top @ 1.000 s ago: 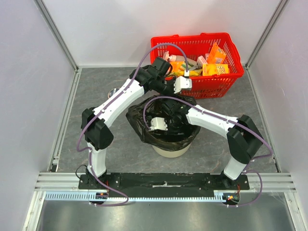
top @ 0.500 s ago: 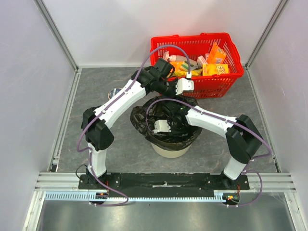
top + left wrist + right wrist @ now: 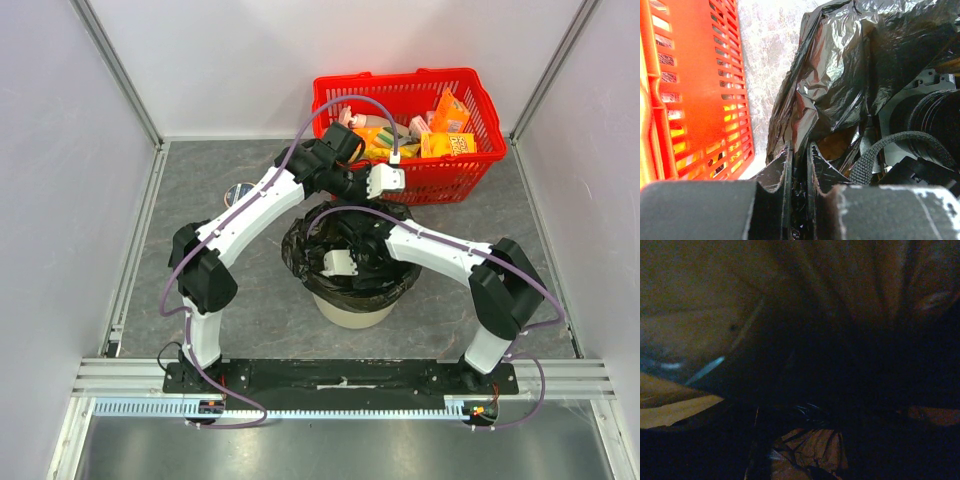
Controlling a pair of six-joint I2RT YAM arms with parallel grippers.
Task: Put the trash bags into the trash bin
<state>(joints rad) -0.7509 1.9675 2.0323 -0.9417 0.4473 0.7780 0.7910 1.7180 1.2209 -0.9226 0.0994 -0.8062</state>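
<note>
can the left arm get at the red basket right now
Probably not without letting go: the left gripper is shut on the edge of the trash bag. The red basket sits just beside it, nothing between, so once released it looks within reach.

Your left fingers [image 3: 777,172] pinch the trash bag [image 3: 850,75], arm stretched forward; your right fingers are hidden, wrist pointing down.

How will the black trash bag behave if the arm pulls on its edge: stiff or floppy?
Probably floppy: the black trash bag is thin, creased film that folds where the left pincer pinches it. It looks light, so it should follow a pull easily. Its glossy surface may slip from a loose grip.
</note>
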